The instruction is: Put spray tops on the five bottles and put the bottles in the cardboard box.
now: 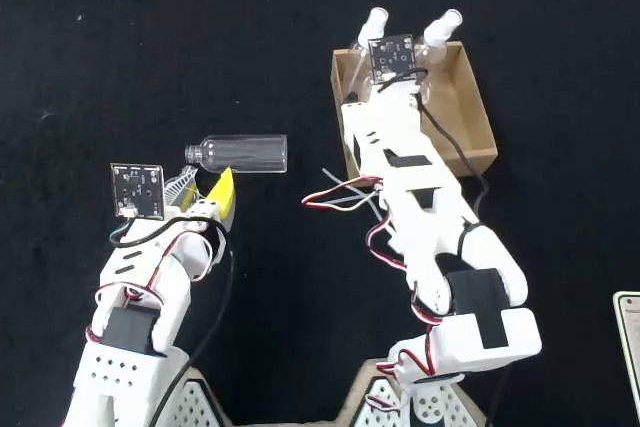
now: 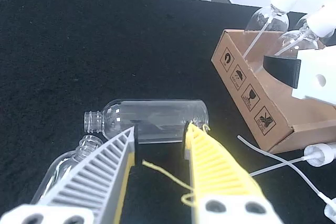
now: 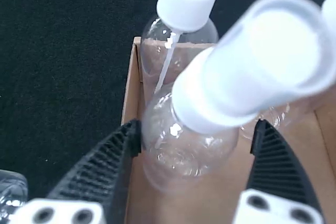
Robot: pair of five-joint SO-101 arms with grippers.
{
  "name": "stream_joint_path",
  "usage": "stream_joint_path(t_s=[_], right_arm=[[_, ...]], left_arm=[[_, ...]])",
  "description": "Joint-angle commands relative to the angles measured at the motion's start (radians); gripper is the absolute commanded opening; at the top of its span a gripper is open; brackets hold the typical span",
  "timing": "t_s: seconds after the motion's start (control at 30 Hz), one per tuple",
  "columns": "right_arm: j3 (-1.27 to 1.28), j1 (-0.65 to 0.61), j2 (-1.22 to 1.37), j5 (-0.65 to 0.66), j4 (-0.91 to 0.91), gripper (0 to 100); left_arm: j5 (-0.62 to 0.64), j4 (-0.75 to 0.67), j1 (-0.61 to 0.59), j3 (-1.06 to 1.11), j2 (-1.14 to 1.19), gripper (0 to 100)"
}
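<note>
The boxing step is judged to be in hand: a capped bottle (image 3: 184, 150) stands in the cardboard box (image 1: 470, 117) between the released jaws of the right gripper (image 3: 195, 129), so a clean lift away is called for. The left gripper (image 2: 160, 129), jaws likewise spread, is held just short of 1 uncapped bottle (image 2: 152, 116) lying sideways on the counter (image 1: 120, 67). That bottle is judged due for grasping and a spray top (image 2: 320, 153).
</note>
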Motion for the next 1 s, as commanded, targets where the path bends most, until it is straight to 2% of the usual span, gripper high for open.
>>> stream_joint_path(t_s=[0.0,0.1,0.87,0.97], right_arm=[[-0.045,-0.017,-0.013,-0.009,-0.014,35.8],[-0.045,-0.018,-0.013,-0.009,-0.012,40.6],[0.022,-0.031,-0.153,-0.009,0.038,40.7],[0.016,-0.021,-0.205,-0.009,0.127,40.7]], left_arm=[[0.009,-0.023,0.001,-0.008,-0.014,16],[0.009,-0.023,0.001,-0.008,-0.014,16],[0.009,-0.023,0.001,-0.008,-0.014,16],[0.009,-0.023,0.001,-0.008,-0.014,16]])
